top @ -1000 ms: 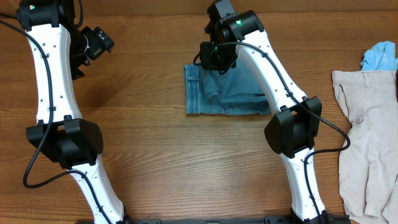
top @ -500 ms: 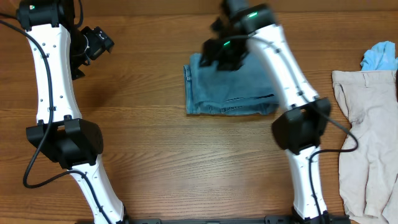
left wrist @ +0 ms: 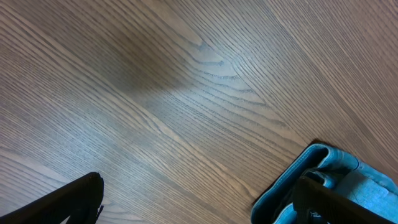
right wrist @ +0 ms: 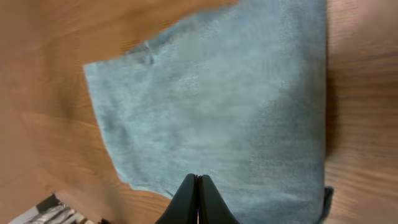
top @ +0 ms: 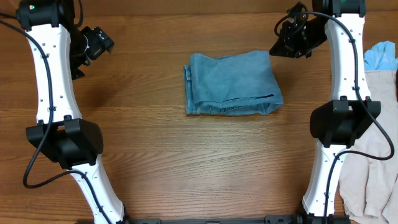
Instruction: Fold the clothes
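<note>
My right pincer (top: 292, 38) hangs in the upper right of the overhead frame, just off the top right corner of the blue denim (top: 231, 84) and apart from it. In my wrist view its 2 fingers (right wrist: 190, 198) are pressed together at the bottom middle with nothing between them. My left pincer (top: 94, 45) sits in the upper left, spread wide and empty, with only a corner of the denim at the lower right of its own view.

The denim lies in the middle of the table (top: 155, 143) as an uneven block, its doubled edge at the left. I judge that piece still in need of straightening.

The beige trousers (top: 373, 118) lie spread along the right edge, with a light blue cloth (top: 380, 55) above them, but I take the denim's top right corner next.

To do this well, I would part my right fingers before coming down. I would take the denim by its top right corner, pinching 1 layer of hem rather than a bunch. I would drag it straight. My left pincer should come across for the other corner, so the cloth lies flat.
</note>
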Robot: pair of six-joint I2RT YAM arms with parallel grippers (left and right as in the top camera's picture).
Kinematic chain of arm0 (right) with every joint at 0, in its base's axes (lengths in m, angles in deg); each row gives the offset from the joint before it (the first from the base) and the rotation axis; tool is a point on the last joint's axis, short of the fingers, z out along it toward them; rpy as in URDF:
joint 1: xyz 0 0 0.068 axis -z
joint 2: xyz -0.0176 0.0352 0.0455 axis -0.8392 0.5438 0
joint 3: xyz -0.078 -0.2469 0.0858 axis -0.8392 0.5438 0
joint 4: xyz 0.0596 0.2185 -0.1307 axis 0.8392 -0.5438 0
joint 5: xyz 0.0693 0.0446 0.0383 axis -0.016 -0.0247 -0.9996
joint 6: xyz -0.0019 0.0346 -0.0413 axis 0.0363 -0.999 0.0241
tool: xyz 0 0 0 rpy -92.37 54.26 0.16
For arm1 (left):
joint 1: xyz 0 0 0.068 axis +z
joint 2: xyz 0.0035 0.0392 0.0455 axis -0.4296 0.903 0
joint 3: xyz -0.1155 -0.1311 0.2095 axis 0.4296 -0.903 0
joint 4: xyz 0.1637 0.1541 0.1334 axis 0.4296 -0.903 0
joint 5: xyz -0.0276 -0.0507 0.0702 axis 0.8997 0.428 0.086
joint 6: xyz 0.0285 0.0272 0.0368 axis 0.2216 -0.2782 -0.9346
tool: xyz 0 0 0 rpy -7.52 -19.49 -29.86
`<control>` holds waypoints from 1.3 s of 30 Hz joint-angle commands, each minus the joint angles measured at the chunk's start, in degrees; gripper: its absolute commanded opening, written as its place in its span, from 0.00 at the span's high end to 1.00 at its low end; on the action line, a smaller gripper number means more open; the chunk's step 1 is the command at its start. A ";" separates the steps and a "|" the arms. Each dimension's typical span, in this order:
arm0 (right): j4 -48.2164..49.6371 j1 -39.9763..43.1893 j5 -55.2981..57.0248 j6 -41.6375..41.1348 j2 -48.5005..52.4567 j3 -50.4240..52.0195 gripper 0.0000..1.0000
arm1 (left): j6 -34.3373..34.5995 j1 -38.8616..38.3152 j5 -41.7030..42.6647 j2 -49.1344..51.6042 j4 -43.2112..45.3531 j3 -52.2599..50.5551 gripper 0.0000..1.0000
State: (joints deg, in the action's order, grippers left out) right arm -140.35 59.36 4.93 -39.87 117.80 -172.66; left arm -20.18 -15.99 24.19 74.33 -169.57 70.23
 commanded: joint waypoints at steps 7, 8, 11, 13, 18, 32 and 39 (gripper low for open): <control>0.00 1.36 0.33 7.26 -2.40 18.71 0.96 | -1.07 -0.11 0.15 -0.52 0.07 0.52 0.00; 0.00 1.22 0.11 8.76 -2.40 22.14 0.96 | -1.07 -0.11 0.17 -0.52 0.07 0.52 0.00; 0.61 1.20 -3.61 15.47 -2.40 29.11 0.96 | -1.07 -0.11 0.17 -0.52 0.07 0.52 0.00; 3.13 1.20 -4.66 16.96 -2.40 33.00 0.96 | -1.07 -0.11 0.15 -0.52 0.07 0.52 0.00; 18.64 1.20 -0.66 16.70 -2.38 46.71 0.96 | -1.07 -0.11 0.15 -0.52 0.07 0.52 0.00; 10.73 1.25 -5.62 16.46 -2.40 17.99 0.96 | -1.07 -0.11 0.15 -0.52 0.07 0.52 0.00; 22.14 1.25 5.64 10.43 -0.37 25.92 0.96 | -1.07 -0.11 0.15 -0.52 0.07 0.52 0.00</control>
State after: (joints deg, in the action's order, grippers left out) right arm -120.79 60.65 4.23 -26.47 115.90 -151.17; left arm -20.18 -15.99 24.22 74.33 -169.55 70.23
